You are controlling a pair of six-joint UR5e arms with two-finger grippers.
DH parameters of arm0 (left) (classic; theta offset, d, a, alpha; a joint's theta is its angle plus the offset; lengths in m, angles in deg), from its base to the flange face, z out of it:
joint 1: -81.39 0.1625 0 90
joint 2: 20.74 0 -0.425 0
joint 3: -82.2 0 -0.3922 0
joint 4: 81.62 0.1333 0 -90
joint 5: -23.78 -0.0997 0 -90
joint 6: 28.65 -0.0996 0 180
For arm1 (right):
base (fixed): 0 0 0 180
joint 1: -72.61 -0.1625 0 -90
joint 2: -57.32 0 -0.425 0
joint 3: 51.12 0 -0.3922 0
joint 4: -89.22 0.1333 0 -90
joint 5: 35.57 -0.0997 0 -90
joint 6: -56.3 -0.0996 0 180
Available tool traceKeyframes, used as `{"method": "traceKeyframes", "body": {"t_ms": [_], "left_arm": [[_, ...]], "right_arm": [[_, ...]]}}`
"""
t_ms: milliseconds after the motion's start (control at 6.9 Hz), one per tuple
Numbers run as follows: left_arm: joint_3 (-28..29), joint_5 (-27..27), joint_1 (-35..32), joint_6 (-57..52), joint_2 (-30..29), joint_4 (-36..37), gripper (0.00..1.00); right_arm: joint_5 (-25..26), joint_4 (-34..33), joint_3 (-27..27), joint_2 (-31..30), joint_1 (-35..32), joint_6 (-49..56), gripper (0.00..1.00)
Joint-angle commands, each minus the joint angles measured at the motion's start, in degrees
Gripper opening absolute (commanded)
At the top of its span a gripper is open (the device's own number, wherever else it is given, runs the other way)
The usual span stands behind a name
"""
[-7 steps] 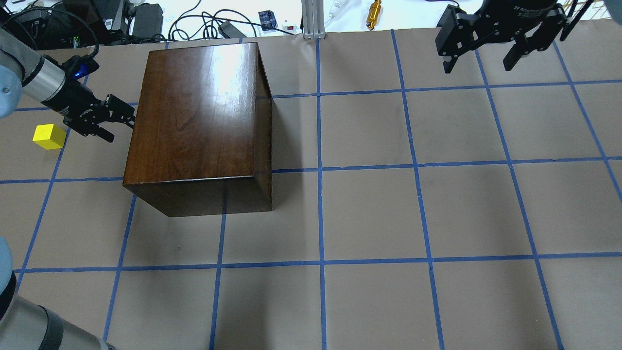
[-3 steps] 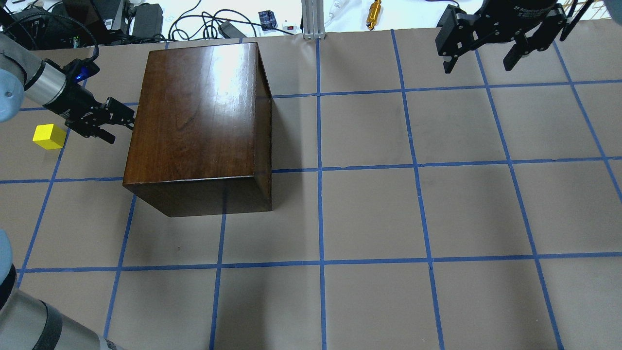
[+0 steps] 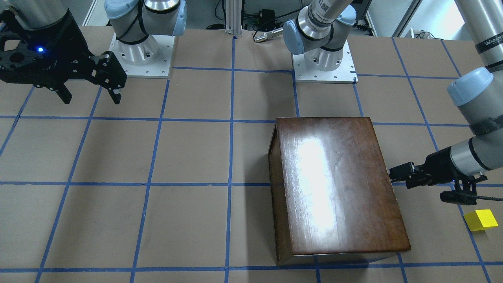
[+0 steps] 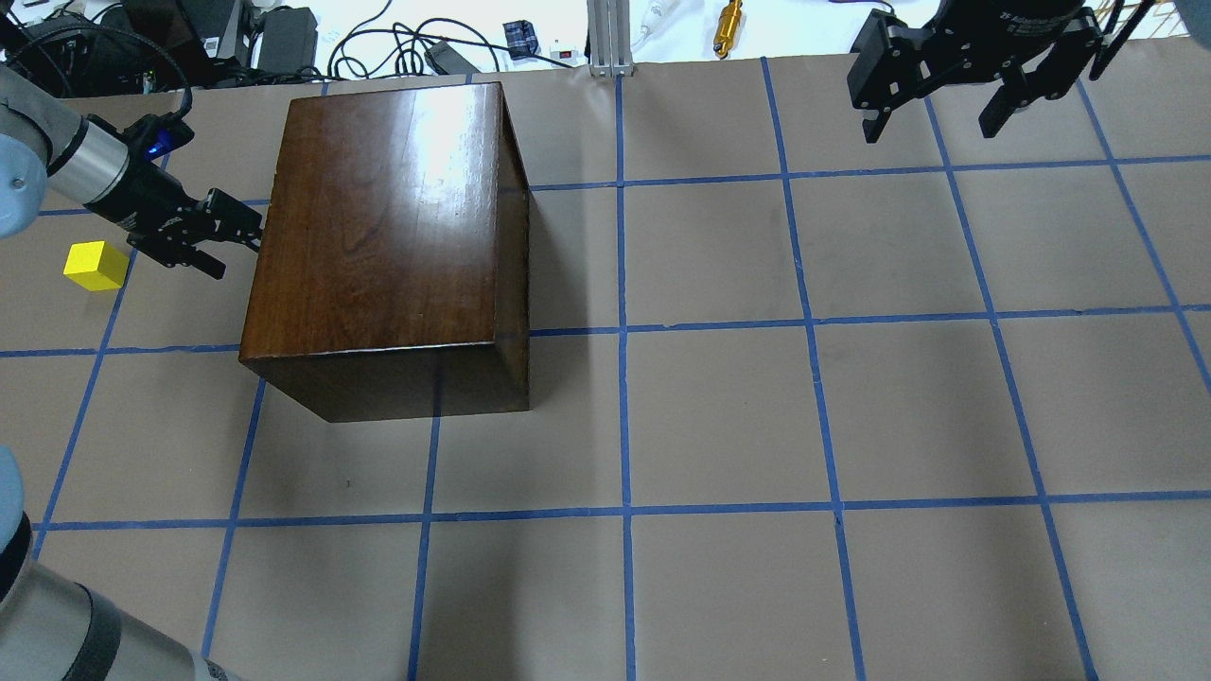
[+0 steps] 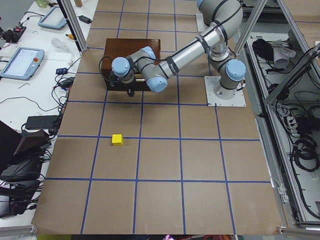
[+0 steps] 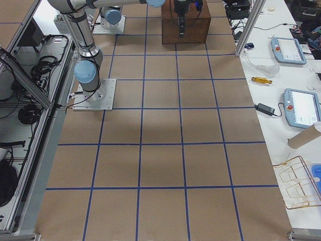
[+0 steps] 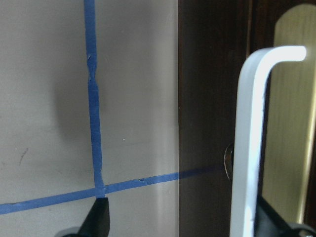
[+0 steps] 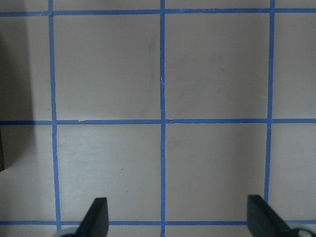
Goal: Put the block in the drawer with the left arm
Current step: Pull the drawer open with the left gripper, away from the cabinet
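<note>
Two black fingers of the left pincer stand apart at the dark brown front panel of the drawer, which sits shut in the glossy dark brown wooden box. The drawer's pale metal pull stands between them, close by one finger and not clamped. The small bright yellow block lies on the brown paper-covered table behind those fingers, near the wrist and off to one side, untouched. The right pincer hangs far off across the table, fingers spread wide above the blue-taped squares, gripping nothing.
</note>
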Motion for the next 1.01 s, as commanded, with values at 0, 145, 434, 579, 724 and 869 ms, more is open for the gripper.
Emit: {"method": "traceKeyframes", "body": {"t_ms": [0, 145, 434, 579, 724, 869], "left_arm": [[0.2, -0.5, 0.0, -0.1, -0.1, 0.5, 1.0], [0.6, -2.1, 0.1, -0.2, 0.0, 0.9, 1.0], [0.9, -4.2, 0.2, -0.4, 0.0, 2.1, 1.0], [0.9, -4.5, 1.1, -0.5, 0.0, 2.1, 1.0], [0.8, -4.5, 2.3, -0.6, 0.0, 2.1, 1.0], [1.0, -4.5, 2.5, -0.6, 0.0, 2.1, 1.0]], "right_arm": [[0.0, 0.0, 0.0, -0.1, 0.0, 0.0, 1.0], [-0.1, 0.0, 0.0, -0.1, 0.1, 0.0, 1.0], [-0.1, 0.0, 0.0, 0.0, 0.0, 0.0, 1.0], [0.0, 0.0, 0.0, 0.0, 0.0, 0.0, 1.0], [0.0, 0.0, 0.0, -0.1, 0.0, 0.0, 1.0], [-0.1, 0.0, 0.0, 0.0, 0.0, 0.0, 1.0]]}}
